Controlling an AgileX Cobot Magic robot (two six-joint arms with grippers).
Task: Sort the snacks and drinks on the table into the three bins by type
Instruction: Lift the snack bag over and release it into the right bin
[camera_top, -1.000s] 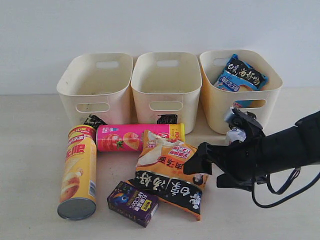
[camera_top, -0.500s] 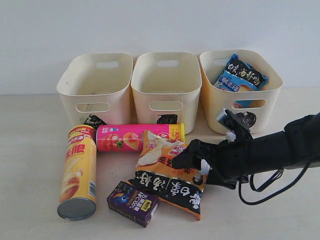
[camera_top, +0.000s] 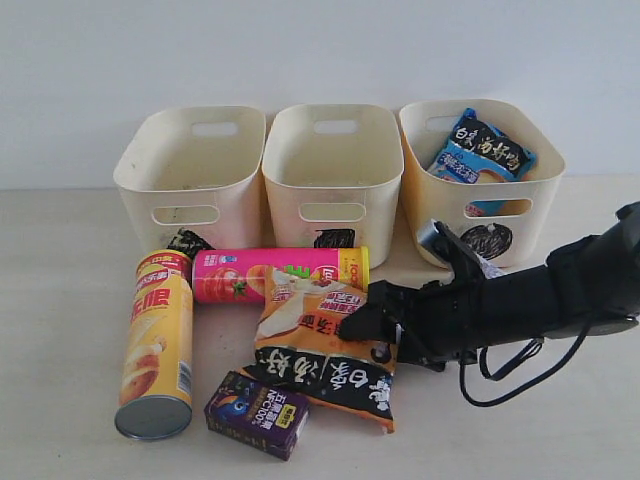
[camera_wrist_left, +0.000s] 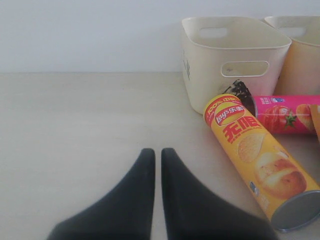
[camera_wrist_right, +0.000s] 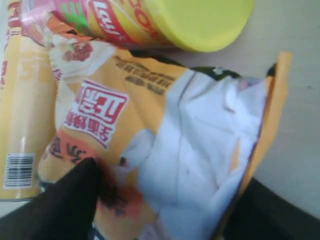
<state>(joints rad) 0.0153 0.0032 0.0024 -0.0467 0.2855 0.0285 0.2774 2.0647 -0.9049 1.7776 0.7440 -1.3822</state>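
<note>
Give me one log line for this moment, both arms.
left gripper: shut, empty | right gripper: jaws straddle orange-black chip bag, grip unconfirmed | binned: blue chip bag in right-hand bin

The thick matt-black right arm (camera_top: 530, 298) is rounded along its length and ends in a blockier black wrist. A thin black cable (camera_top: 487, 404) hangs from it in a loop. A small silver-grey and white fitting (camera_top: 432, 236) is mounted near the wrist. The right gripper (camera_top: 362, 325) has plain black fingers (camera_wrist_right: 70, 200) without markings. The left gripper (camera_wrist_left: 157, 151) has two smooth black fingers (camera_wrist_left: 135, 200), broad at the base and curving to narrow rounded tips.
</note>
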